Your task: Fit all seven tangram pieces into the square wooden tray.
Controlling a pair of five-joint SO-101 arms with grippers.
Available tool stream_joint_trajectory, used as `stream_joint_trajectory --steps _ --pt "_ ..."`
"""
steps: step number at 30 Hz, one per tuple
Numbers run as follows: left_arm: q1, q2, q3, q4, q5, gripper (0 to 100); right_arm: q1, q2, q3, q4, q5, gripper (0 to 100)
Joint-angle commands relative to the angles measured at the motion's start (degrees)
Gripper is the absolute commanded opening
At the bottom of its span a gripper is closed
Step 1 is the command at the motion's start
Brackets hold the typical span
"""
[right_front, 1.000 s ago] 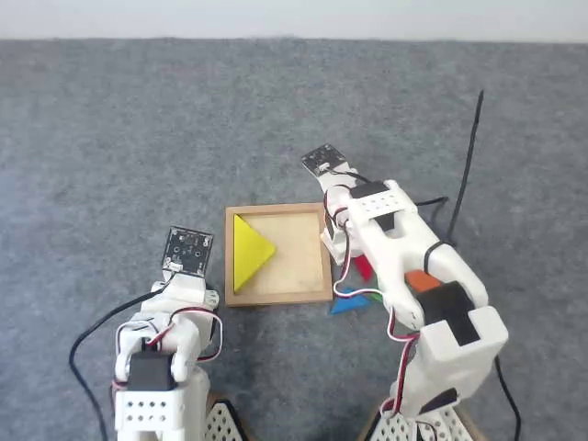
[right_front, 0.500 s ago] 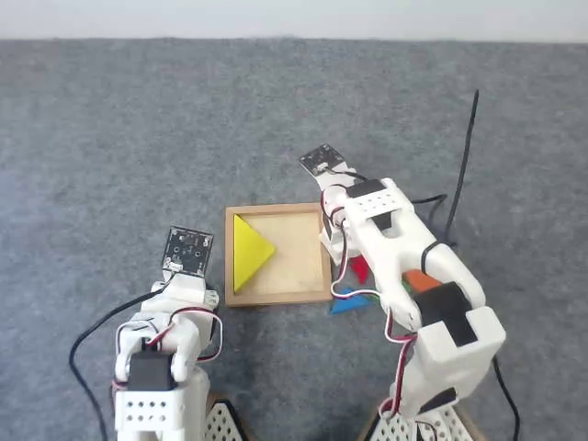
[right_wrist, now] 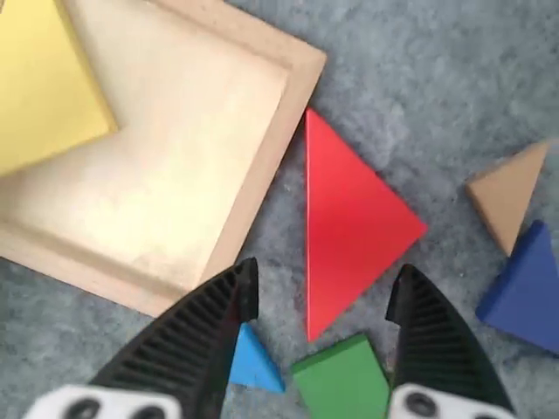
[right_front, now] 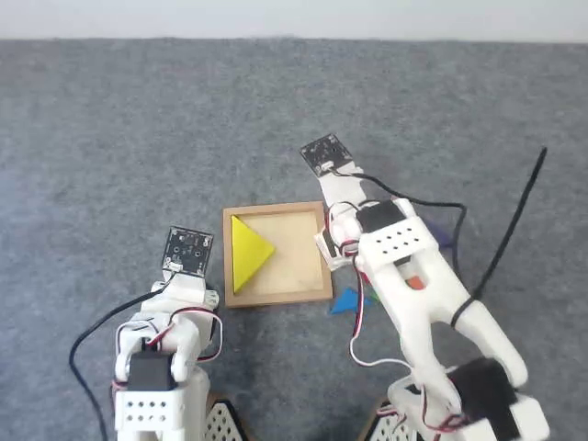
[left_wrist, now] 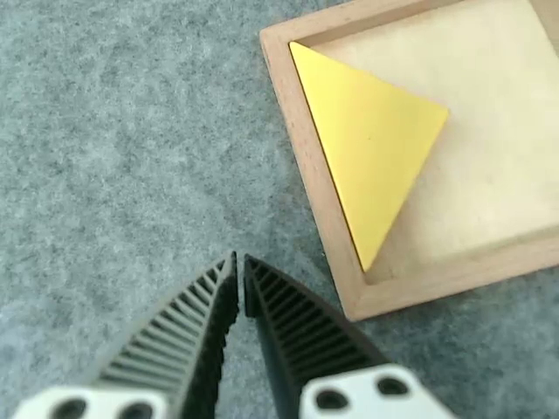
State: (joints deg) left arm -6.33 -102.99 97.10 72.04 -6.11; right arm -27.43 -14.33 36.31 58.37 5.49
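The square wooden tray (right_front: 276, 296) lies mid-table with a yellow triangle (right_front: 248, 250) in its left part. In the right wrist view my right gripper (right_wrist: 325, 272) is open just above a red triangle (right_wrist: 349, 218) that lies on the carpet beside the tray's rim (right_wrist: 293, 113). A green piece (right_wrist: 342, 380), a light blue triangle (right_wrist: 253, 360), a tan triangle (right_wrist: 511, 196) and a dark blue piece (right_wrist: 528, 279) lie around it. My left gripper (left_wrist: 238, 262) is shut over bare carpet, short of the tray's corner (left_wrist: 301, 140) and the yellow triangle (left_wrist: 371, 144).
Grey carpet covers the table. The right arm (right_front: 404, 266) covers most loose pieces from above; a blue triangle (right_front: 347, 300) shows beside it. The left arm (right_front: 175, 303) sits folded at the tray's near left. A black cable (right_front: 514, 220) arcs at the right.
The right arm has lifted its gripper over the pieces to the right of the tray and now hides the red triangle in the high view. The left arm has not moved.
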Motion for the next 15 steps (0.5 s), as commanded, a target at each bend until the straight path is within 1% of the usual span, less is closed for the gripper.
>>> stream_joint_trajectory --steps 1,3,4,9,15 --pt "-0.18 -1.05 -0.66 0.26 0.44 1 0.92 0.84 -0.35 -1.89 0.44 34.2" --pt "-0.18 -1.05 -0.66 0.26 0.44 1 1.01 5.05 -0.79 -3.38 2.99 40.0" --pt "-0.18 -1.05 -0.66 0.26 0.44 1 1.10 7.16 -0.97 -4.44 4.04 41.4" --pt "-0.18 -1.05 -0.66 0.26 0.44 1 2.59 16.31 -4.92 -7.08 5.98 39.8" --pt "-0.18 -1.05 -0.66 0.26 0.44 1 3.91 21.14 -7.47 -10.42 8.09 39.8"
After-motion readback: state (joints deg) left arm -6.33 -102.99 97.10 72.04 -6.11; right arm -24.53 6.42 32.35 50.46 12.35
